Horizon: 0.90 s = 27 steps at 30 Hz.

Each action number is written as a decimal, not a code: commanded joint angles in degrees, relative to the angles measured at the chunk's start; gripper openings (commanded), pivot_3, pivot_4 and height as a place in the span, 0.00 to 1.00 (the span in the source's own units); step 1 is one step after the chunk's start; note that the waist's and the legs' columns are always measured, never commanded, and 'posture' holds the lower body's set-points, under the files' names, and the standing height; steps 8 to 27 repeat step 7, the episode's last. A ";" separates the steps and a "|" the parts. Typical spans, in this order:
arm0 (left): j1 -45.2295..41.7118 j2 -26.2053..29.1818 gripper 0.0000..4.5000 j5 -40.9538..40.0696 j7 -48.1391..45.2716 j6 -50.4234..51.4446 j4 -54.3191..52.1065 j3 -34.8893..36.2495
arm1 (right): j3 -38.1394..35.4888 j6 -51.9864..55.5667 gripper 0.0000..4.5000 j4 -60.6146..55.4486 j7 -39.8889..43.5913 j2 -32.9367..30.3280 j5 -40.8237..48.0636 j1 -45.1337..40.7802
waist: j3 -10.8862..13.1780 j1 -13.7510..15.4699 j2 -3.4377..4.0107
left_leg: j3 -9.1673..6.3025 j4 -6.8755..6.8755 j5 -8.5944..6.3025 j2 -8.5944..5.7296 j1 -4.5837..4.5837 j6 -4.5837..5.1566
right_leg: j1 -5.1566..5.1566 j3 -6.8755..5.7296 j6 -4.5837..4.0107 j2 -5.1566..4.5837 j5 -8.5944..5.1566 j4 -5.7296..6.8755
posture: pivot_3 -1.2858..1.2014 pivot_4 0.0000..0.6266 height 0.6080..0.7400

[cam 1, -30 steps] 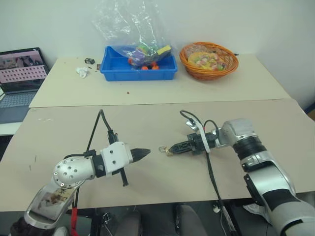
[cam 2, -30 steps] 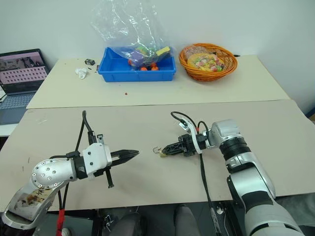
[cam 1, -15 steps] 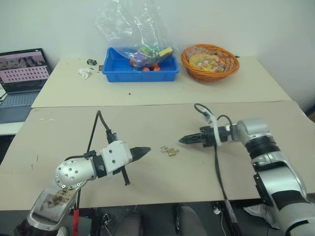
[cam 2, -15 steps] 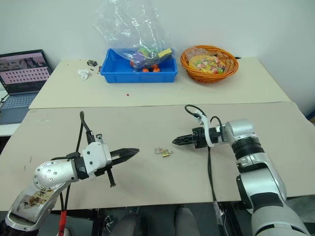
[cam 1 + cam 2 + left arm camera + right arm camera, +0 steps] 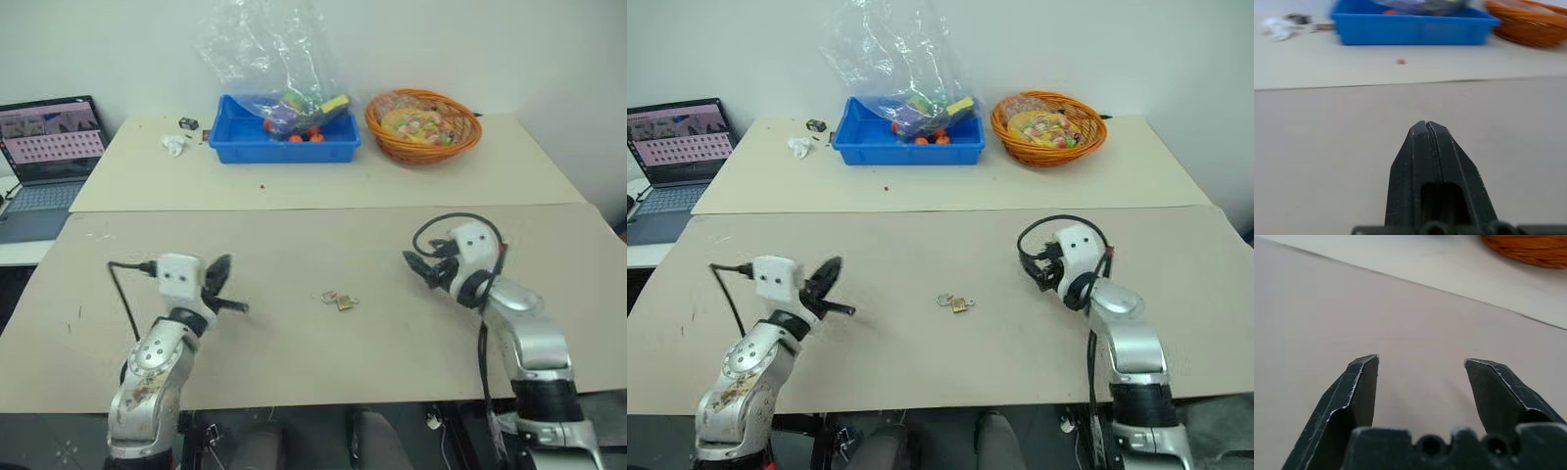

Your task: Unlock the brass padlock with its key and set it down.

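Lying loose on the near beige table (image 5: 294, 382), at dead centre: the brass padlock (image 5: 344, 303), with the thin silvery key (image 5: 329, 296) just beside it at its ten o'clock, too small to tell whether touching or still joined. Sitting well apart from both grippers, roughly midway between them.

Hanging at nine o'clock from the padlock: the left gripper (image 5: 217, 276), fingers pressed fully together into a single black wedge, gripping nothing, pointing level toward twelve o'clock at the far table. Showing plainly in the left wrist view (image 5: 1426, 128), tips meeting along one seam.

Hovering at three o'clock from the padlock: the right gripper (image 5: 1421, 363), fingers (image 5: 1362, 382) spread wide apart with bare tabletop between them, carrying nothing, pointing roughly level toward ten o'clock.

Standing on the far table at twelve o'clock: a blue bin (image 5: 284, 147) with a crumpled clear plastic bag (image 5: 260, 49) rising out of it, and an orange wicker basket (image 5: 426, 147) at one o'clock. Glowing at ten o'clock: an open laptop (image 5: 49, 137).
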 commanded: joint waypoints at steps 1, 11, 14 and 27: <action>-3.91 -0.93 0.00 1.00 4.37 -2.07 2.72 2.76 | -2.70 -1.19 0.76 -2.81 -2.73 0.46 0.33 0.05 | 0.00 0.03 0.00 | 0.02 -0.01 0.00 -0.01 0.02 0.00 | 0.02 0.03 0.00 0.02 0.00 0.01 | 0.52 0.24 0.96; -6.51 1.99 0.00 1.98 1.93 -6.44 9.34 2.59 | -0.67 -1.83 0.76 0.21 -3.07 0.62 -0.59 -0.63 | 0.00 -0.13 0.00 | 0.05 -0.03 -0.02 -0.04 0.01 0.05 | 0.02 0.05 -0.01 0.11 0.00 -0.03 | 0.52 0.24 0.96; -6.51 1.99 0.00 1.98 1.93 -6.44 9.34 2.59 | -0.67 -1.83 0.76 0.21 -3.07 0.62 -0.59 -0.63 | 0.00 -0.13 0.00 | 0.05 -0.03 -0.02 -0.04 0.01 0.05 | 0.02 0.05 -0.01 0.11 0.00 -0.03 | 0.52 0.24 0.96; -6.51 1.99 0.00 1.98 1.93 -6.44 9.34 2.59 | -0.67 -1.83 0.76 0.21 -3.07 0.62 -0.59 -0.63 | 0.00 -0.13 0.00 | 0.05 -0.03 -0.02 -0.04 0.01 0.05 | 0.02 0.05 -0.01 0.11 0.00 -0.03 | 0.52 0.24 0.96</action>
